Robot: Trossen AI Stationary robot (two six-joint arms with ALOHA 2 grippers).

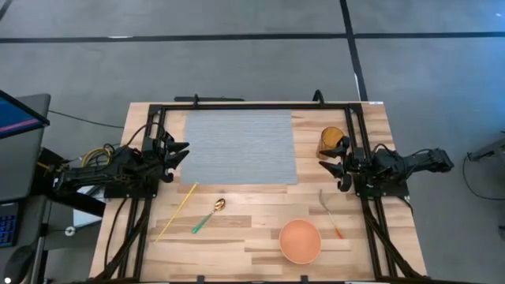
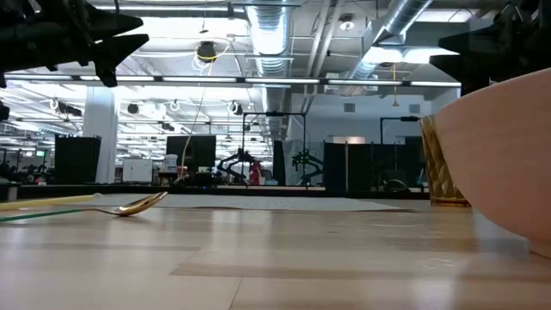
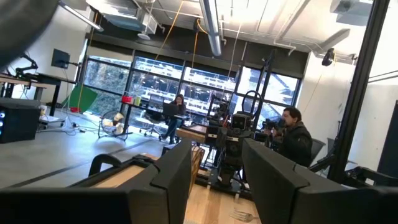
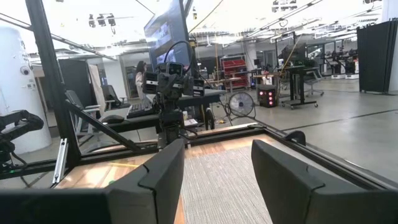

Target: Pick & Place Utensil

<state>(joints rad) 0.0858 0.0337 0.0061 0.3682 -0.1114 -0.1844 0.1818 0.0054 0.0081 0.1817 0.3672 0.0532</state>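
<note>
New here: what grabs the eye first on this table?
The grey woven placemat fills the table's far centre, flanked by both raised dark arms with open pincers, left and right. Along the near edge lie a round orange bowl and a gold spoon with green handle.

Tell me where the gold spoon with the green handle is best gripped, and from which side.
Grip the gold spoon with the green handle at mid-handle, coming straight down from above. It lies flat on the wooden table, slanting, so the fingers should close across the thin handle. The left gripper, open and held above the table's left edge, looks better placed than the right gripper, also open.
</note>
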